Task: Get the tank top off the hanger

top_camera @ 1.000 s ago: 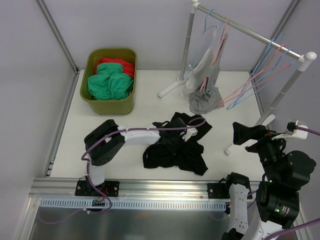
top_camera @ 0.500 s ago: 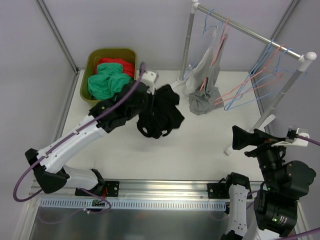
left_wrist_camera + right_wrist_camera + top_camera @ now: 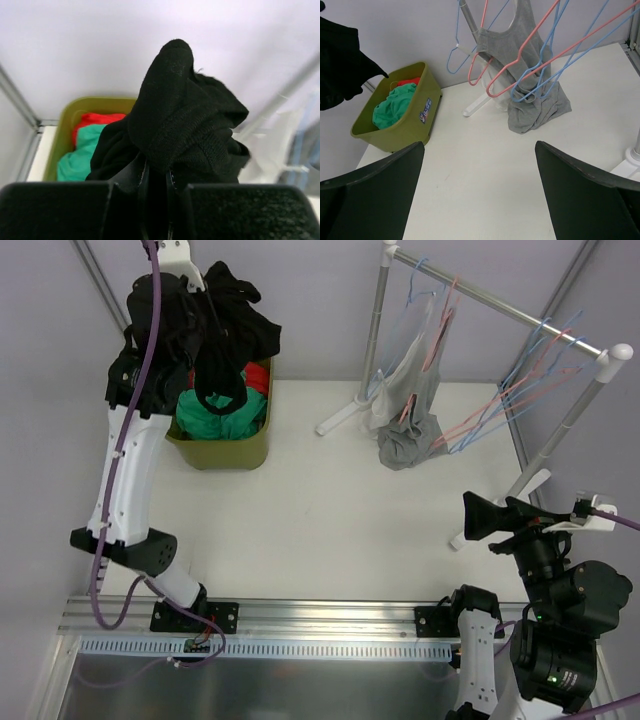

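1. My left fingers (image 3: 207, 295) are clamped on a black garment (image 3: 235, 330). It dangles below them, over the green bin (image 3: 215, 453), and has not been dropped in yet.
2. The grey tank top (image 3: 520, 65) is well ahead of my right fingers (image 3: 478, 515), on its pink hanger (image 3: 490, 92), with its hem pooled on the worktop (image 3: 330, 530). I judge that removal is yet to be done.
3. My right fingers are spread wide and hold nothing.
4. A second ago the black garment lay on the worktop under my left fingers. Now it is raised high above the bin. The right fingers have barely shifted.
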Controlling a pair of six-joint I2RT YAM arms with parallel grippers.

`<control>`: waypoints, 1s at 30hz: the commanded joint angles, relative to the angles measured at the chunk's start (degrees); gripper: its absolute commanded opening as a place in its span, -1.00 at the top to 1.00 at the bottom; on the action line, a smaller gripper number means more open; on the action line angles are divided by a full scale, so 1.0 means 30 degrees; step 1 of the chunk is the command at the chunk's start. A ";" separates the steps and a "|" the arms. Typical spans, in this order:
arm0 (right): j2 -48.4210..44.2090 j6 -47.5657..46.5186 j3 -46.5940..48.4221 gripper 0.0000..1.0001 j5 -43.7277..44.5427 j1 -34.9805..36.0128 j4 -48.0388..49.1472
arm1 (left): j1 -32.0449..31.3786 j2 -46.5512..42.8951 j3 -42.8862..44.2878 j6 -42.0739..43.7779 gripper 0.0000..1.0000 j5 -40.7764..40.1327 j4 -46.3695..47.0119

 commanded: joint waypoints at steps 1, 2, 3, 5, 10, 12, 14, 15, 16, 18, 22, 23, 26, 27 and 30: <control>0.0082 0.0050 -0.0160 -0.99 -0.0306 0.0428 0.1062 | 0.2011 0.2672 0.1656 0.0387 1.00 0.2392 -0.0346; 0.0169 0.0081 -0.0189 -0.99 -0.0395 0.0487 0.1122 | 0.2450 0.3176 0.2327 0.0271 1.00 0.2716 -0.0317; 0.0199 0.0168 -0.0247 -0.99 -0.0599 0.0546 0.1151 | 0.3325 0.4283 0.2739 0.0037 1.00 0.3038 -0.0288; 0.0286 0.0228 -0.0277 -0.99 -0.0688 0.0751 0.1239 | 0.4237 0.5169 0.3356 -0.0606 1.00 0.4089 -0.0288; 0.0492 0.0286 -0.0102 -0.99 -0.0806 0.1044 0.1210 | 0.5910 0.6112 0.2366 -0.2337 0.26 0.4592 -0.0346; 0.0666 0.0490 -0.0073 -0.99 -0.1154 0.1074 0.1239 | 0.5970 0.5673 0.1574 -0.2367 -0.97 0.4884 -0.0346; 0.0959 0.0986 -0.0014 -0.99 -0.2031 0.1074 0.1997 | 0.5970 0.4533 0.1018 -0.2367 -0.97 0.5063 -0.0375; 0.1135 0.2004 0.0044 -0.99 -0.2674 0.1103 0.2523 | 0.5970 0.3977 0.0754 -0.2454 -0.97 0.5063 -0.0404; 0.1572 0.2566 0.0190 -0.99 -0.4276 0.1132 0.3833 | 0.5970 0.2521 0.0461 -0.2513 -0.97 0.5179 -0.0376; 0.1955 0.4812 0.0834 -0.99 -0.5023 0.1133 0.5362 | 0.5941 0.0933 -0.0563 -0.2804 -0.97 0.5413 -0.0376; 0.2568 0.8998 0.0455 -0.99 -0.6043 0.1133 1.2086 | 0.5883 -0.5031 -0.4687 -0.4356 -0.97 0.8039 -0.0317; 0.3761 0.9886 0.0484 -0.99 -0.6369 0.1133 1.2804 | 0.5737 -0.5980 -0.6873 -0.4650 -0.97 0.8457 -0.0375; 0.7183 1.0952 0.1943 -0.99 -0.6785 0.1133 1.2468 | 0.4247 -0.9526 -1.1455 -0.5238 -0.97 0.8376 -0.0317; 0.7984 1.0457 0.3428 -0.99 -0.5825 0.1220 1.1706 | 0.3749 -1.1042 -1.2597 -0.5238 -0.97 0.8055 -0.0317; 1.0820 0.7998 0.5780 -0.83 -0.3595 0.1716 0.8481 | 0.2194 -1.3014 -1.6524 -0.5297 -0.97 0.7001 -0.0346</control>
